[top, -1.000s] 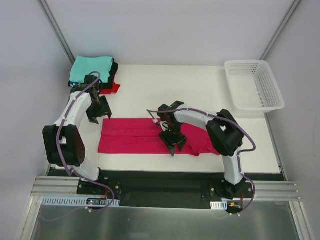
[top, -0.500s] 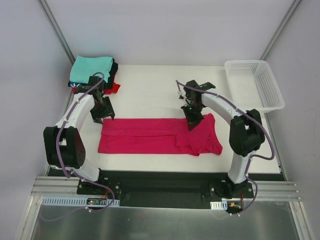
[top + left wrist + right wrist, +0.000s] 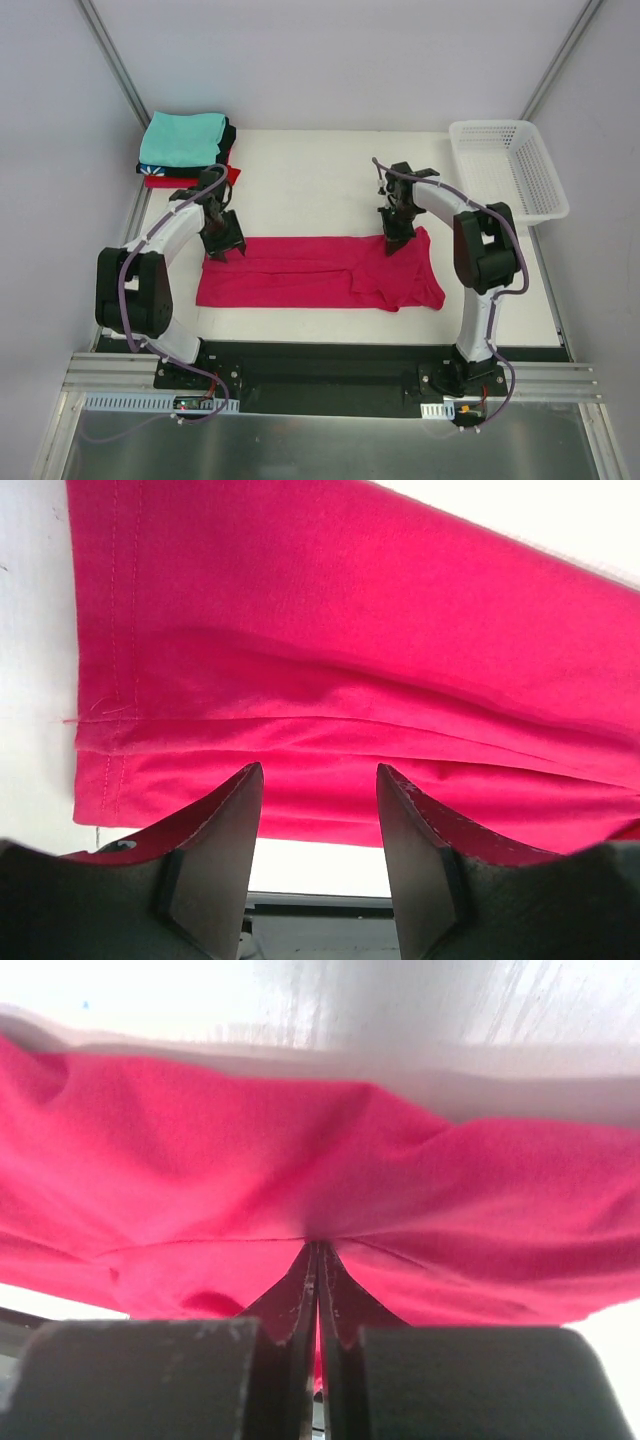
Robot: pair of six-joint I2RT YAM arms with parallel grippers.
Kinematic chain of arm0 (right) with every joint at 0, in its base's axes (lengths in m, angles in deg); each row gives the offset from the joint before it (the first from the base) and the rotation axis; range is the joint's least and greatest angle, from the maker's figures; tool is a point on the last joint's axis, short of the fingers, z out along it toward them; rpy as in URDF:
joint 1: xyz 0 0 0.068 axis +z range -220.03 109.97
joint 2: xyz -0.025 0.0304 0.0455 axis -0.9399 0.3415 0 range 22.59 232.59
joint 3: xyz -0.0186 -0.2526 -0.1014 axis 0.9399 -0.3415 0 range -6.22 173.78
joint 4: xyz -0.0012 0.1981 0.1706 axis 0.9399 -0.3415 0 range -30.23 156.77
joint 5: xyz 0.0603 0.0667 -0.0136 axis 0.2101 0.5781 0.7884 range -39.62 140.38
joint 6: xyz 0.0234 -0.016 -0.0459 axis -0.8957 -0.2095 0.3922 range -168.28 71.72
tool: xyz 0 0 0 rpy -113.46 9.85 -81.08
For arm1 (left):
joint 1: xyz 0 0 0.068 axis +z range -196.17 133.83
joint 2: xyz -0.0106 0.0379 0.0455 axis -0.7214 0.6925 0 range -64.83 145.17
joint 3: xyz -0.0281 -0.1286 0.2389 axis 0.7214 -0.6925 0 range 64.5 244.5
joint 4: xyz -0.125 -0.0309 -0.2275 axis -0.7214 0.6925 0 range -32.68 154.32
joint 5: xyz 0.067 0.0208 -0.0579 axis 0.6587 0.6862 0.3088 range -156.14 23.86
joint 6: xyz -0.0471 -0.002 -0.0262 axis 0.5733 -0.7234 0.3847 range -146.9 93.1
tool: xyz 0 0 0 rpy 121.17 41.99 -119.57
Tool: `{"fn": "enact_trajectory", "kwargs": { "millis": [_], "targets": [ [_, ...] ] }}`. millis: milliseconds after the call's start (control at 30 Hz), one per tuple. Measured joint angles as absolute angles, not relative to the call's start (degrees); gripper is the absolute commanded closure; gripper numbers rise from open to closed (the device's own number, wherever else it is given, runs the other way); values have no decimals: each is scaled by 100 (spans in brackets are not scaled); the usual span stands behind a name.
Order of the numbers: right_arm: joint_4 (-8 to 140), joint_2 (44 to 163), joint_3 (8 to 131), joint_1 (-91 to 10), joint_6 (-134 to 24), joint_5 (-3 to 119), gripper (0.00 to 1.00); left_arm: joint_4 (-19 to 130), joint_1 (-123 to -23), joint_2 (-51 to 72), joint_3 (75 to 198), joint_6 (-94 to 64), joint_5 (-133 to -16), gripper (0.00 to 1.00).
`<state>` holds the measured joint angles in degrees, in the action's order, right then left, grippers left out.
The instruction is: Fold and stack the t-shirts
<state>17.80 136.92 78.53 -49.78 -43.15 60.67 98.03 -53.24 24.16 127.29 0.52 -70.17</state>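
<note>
A crimson-pink t-shirt (image 3: 300, 272) lies as a long flat strip across the white table. My left gripper (image 3: 225, 245) hovers over its far left corner. In the left wrist view the left gripper (image 3: 318, 768) is open, with the shirt (image 3: 350, 630) beneath it and nothing between its fingers (image 3: 215, 850). My right gripper (image 3: 392, 240) sits on the shirt's far edge toward the right end. In the right wrist view the right gripper (image 3: 317, 1243) is shut on a pinch of the puckered cloth (image 3: 200, 1150). Folded t-shirts are stacked at the far left: teal (image 3: 182, 138) on top, then black (image 3: 228, 135) and red (image 3: 170, 181).
A white mesh basket (image 3: 508, 170) stands at the far right corner of the table (image 3: 320, 180). Metal frame posts rise at the back left and back right. The arm bases and a rail run along the near edge.
My right gripper went from the shirt's near middle to its far right edge and shut on the cloth. My left gripper slid right onto the far left corner, its jaws narrowing a little.
</note>
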Motion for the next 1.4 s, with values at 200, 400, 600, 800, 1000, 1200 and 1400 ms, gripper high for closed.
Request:
{"fn": "enact_trajectory", "kwargs": {
  "millis": [200, 400, 600, 800, 1000, 1200, 1400],
  "targets": [
    [1863, 13956, 7884, -5074, -4422, 5866, 99, 9654, -5324, 2606, 12637, 121, -6978, 51],
    [1905, 13958, 7884, -5393, -4617, 5575, 99, 9508, -5125, 2798, 12637, 264, -6910, 53],
    [1885, 13985, 7938, -5774, -4661, 5413, 99, 9342, -4833, 3048, 12543, 355, -6908, 53],
    [1688, 14306, 8452, -5881, -4634, 5402, 99, 9208, -4848, 3067, 12379, 410, -6913, 57],
    [1603, 14249, 8577, -5874, -4615, 5391, 98, 9278, -5115, 3067, 12480, 408, -6775, 57],
    [1468, 13508, 8450, -5874, -4610, 5295, 93, 9344, -5702, 3176, 12915, 425, -6548, 57],
    [1514, 12673, 7868, -5859, -4615, 5221, 79, 9405, -6089, 3284, 12912, 528, -6416, 58]
  ]
}}
